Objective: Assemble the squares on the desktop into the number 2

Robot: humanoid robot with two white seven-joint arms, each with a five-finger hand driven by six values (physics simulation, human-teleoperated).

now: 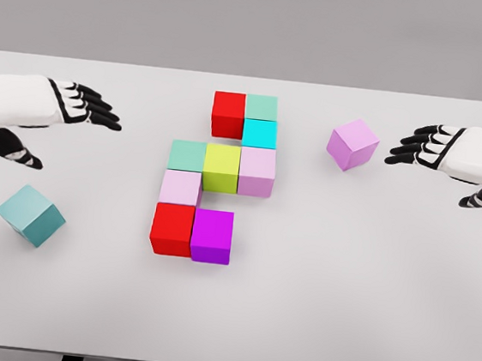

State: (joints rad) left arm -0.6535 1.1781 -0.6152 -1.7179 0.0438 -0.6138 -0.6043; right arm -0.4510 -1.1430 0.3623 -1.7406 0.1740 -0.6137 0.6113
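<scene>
1. Quickly, we note a white table [399,318] with nine cubes packed mid-table and two loose ones off to the sides.
2. Top row of the cluster: a red cube [228,114] on the left touches a mint cube [262,107] on its right.
3. Under the mint one we see a cyan cube [260,133], beside the red cube's lower half.
4. Middle row, left to right, all touching: a green cube [187,155], a yellow-green cube [222,167], a pale pink cube [257,171].
5. Below the green one sits a light pink cube [180,188].
6. Bottom row: a second red cube [172,228] touches a magenta cube [212,235] on its right.
7. Loose: a lilac cube [353,144], tilted, right of the cluster and apart from it.
8. Loose: a teal cube [31,214], turned at an angle, well left of the cluster near the front.
9. Our left hand [81,105] hovers over the table's left side, fingers spread and extended toward the middle, holding nothing.
10. Our right hand [427,147] hovers at the right, fingers spread, empty, near the lilac cube but not touching it.
</scene>
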